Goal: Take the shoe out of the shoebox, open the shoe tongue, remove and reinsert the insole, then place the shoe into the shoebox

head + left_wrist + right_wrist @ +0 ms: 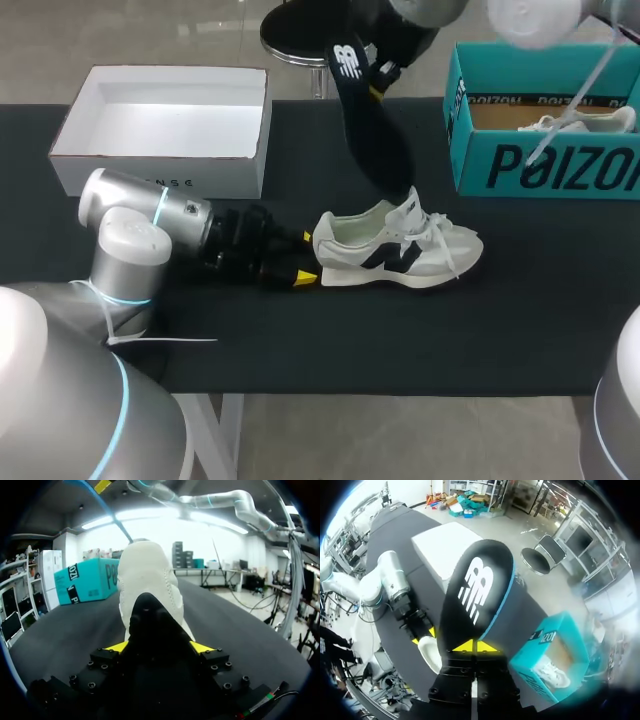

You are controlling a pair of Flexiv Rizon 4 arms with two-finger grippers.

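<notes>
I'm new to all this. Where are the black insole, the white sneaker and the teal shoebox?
black insole point(378, 150): head view, on its lower half.
white sneaker point(396, 258): head view, on the dark logo on its side.
teal shoebox point(540, 165): head view, on its front wall.

Teal shoebox point(545, 165) partly off-frame

Shoe point(395, 250) betw. L gripper point(306, 258) tips: cream-white upper, black side logo, white laces + sole. Insole point(375, 130) in R gripper point(476, 646): black w/ big white logo, teal-blue edge. Both grippers black w/ bright yellow tips. L arm point(140, 215): silver-grey, thin cyan ring. Shoebox point(540, 165) beside R gripper: teal, black lettering, brownish inside. Second shoe point(585, 122) in it: white. Open box point(160, 165) beyond L arm: plain white. Table point(400, 340): plain black.
</notes>
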